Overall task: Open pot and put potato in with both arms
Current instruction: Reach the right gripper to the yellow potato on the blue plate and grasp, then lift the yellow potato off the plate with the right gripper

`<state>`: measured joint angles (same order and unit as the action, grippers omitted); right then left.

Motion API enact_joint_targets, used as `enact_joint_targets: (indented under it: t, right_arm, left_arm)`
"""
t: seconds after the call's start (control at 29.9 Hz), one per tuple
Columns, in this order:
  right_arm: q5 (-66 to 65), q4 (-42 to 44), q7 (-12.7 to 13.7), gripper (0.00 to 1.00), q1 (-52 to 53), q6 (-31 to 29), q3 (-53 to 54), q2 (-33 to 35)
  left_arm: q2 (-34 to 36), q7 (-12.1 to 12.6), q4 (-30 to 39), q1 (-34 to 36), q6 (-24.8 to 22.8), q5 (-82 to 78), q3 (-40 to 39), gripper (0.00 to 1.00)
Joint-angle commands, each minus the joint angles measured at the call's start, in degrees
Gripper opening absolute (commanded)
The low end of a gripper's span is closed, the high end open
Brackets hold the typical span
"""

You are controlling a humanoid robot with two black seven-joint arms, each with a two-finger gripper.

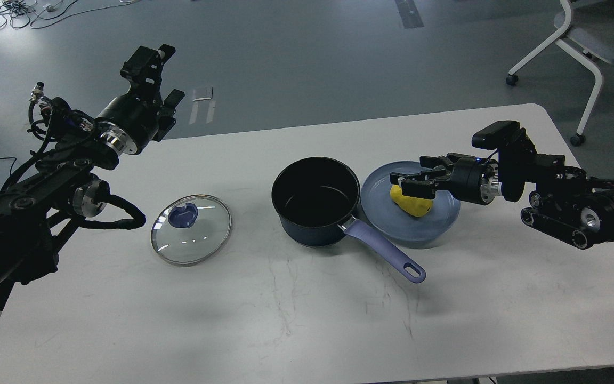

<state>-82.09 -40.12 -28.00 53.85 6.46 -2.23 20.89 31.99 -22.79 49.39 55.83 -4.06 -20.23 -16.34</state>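
The pot (315, 200) stands open mid-table, its black inside empty and its lavender handle (387, 252) pointing to the front right. The potato (413, 204) lies on a blue-grey plate (392, 226) right of the pot. My right gripper (406, 183) comes in from the right, open, its fingers over the potato's upper left part and partly hiding it. I cannot tell whether they touch it. The glass lid with its blue knob (191, 229) lies flat on the table left of the pot. My left gripper (156, 77) is open and empty, raised over the table's far left edge.
The white table (339, 320) has its back edge just behind the pot and plate. A white-legged chair (579, 32) stands on the floor at the back right. Cables (14, 10) lie on the floor at the back left.
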Motion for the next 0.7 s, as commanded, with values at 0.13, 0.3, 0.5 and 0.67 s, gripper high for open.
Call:
enact_joint_targets:
  t: [0.13, 0.3, 0.5, 0.67]
  right_arm:
    - [0.00, 0.92, 0.00, 1.00, 0.12, 0.57, -5.15, -2.43]
    - [0.00, 1.01, 0.00, 0.98, -0.23, 0.57, -5.41, -2.34]
    - [0.00, 1.62, 0.00, 0.90, -0.32, 0.75, -5.94, -1.99]
    - [0.00, 1.71, 0.00, 0.67, -0.41, 2.59, -8.75, -1.90]
  left_arm:
    - [-0.87, -1.47, -1.84, -0.71, 2.29, -0.25, 0.08, 0.99]
    - [-1.67, -1.74, -1.76, -1.51, 2.39, -0.60, 0.08, 0.99]
    - [-2.90, -1.74, -1.76, -1.42, 2.48, -0.77, 0.34, 0.99]
    - [-3.25, -1.74, -1.84, -1.42, 2.56, -0.86, 0.69, 0.99]
